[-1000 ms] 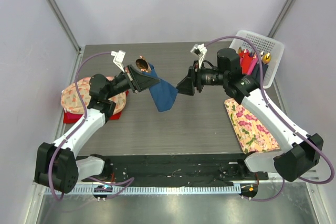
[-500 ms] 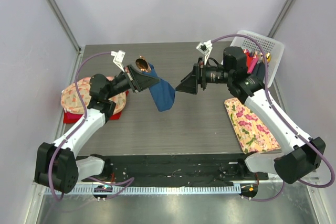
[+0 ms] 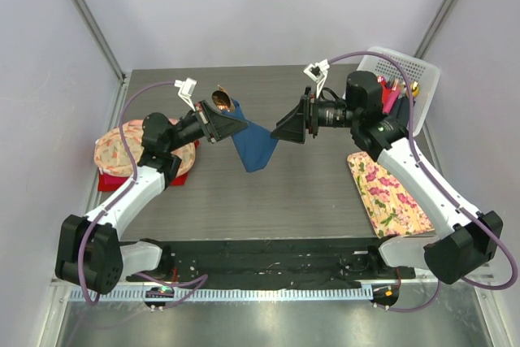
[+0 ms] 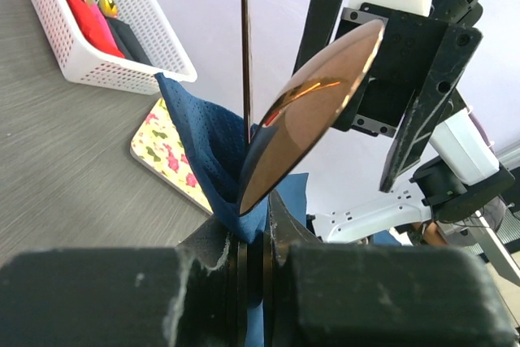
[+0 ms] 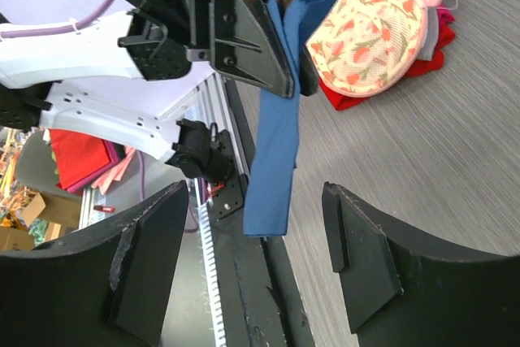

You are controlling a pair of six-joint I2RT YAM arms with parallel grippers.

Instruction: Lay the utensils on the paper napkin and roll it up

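Now the left gripper pinches the paper napkin and spoon tight. The right gripper, fingers wide, should catch the hanging end gently.

Both arms reach in from the near edge and face each other over mid-table. The left arm comes from its base at near left, elbow bent, forearm slanting far and right. Its wrist lies about level and the left gripper points right, jaws pinched tight on the napkin. The right arm runs from near right toward the far side, then bends left. Its right gripper points left, jaws spread wide, holding nothing
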